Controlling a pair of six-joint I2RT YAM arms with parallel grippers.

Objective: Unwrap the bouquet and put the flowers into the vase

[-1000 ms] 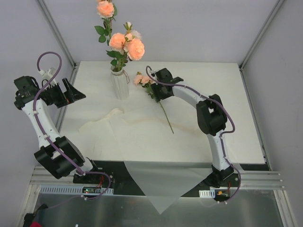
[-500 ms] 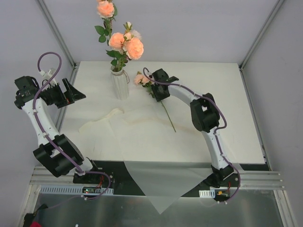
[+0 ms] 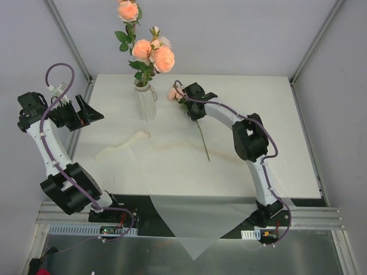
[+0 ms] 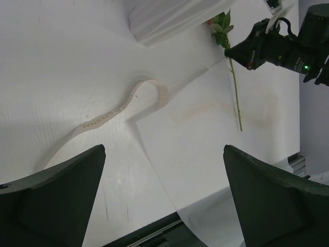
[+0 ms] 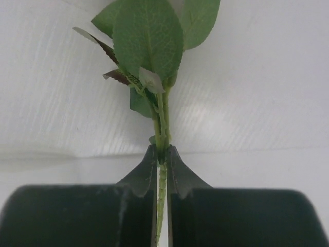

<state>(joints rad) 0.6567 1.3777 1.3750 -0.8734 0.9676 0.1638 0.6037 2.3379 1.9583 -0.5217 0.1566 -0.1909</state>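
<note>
Wrapper (image 3: 172, 152) off, ribbon (image 4: 105, 119) loose, roses (image 3: 153, 55) in vase (image 3: 145, 104) upper centre. We see last rose (image 5: 146, 41) pinched in right gripper (image 5: 161, 157); left gripper (image 4: 163, 154) wide.

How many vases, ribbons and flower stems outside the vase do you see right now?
vase: 1
ribbon: 1
flower stem outside the vase, pinched in the right gripper: 1
Total: 3
</note>
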